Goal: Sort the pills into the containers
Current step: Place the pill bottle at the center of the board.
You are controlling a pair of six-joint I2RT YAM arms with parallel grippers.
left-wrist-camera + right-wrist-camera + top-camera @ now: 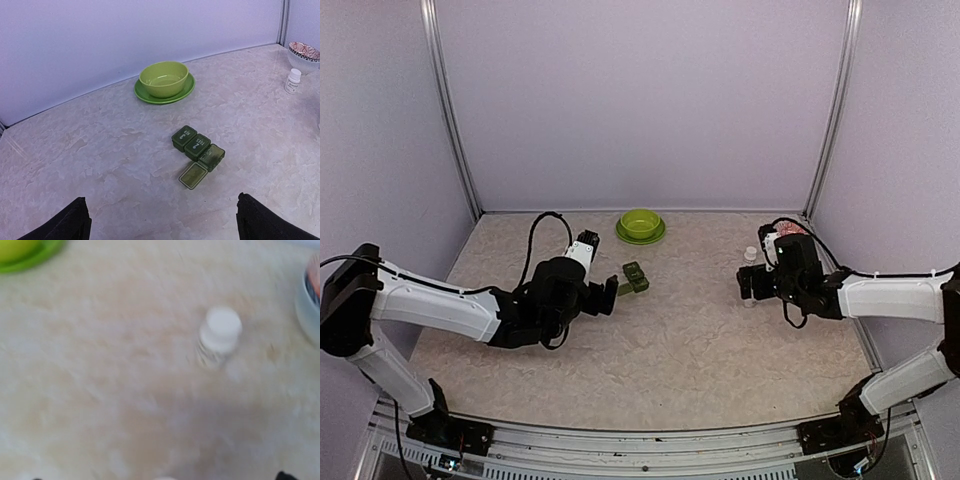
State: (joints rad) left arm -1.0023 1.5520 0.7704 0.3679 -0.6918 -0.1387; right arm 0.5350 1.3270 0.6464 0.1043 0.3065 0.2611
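Note:
The dark green pill box [198, 147] lies on the table, three compartments in a row. The nearest compartment's lid [193, 175] is flipped open; the other two are shut. In the top view the box [636, 277] is just beyond my left gripper [612, 293]. My left gripper [160, 227] is open and empty, its fingers [75, 222] wide apart short of the box. My right gripper [748, 287] hovers near a small white bottle [219, 335], with only dark finger corners [285, 475] showing far apart in a blurred wrist view. No pills show.
A lime green bowl on a green plate [640, 225] stands at the back middle. A patterned bowl [782, 232] stands at the back right behind the white bottle [750, 256]. A white sliver [165, 478] shows at the right wrist view's bottom edge, unidentifiable.

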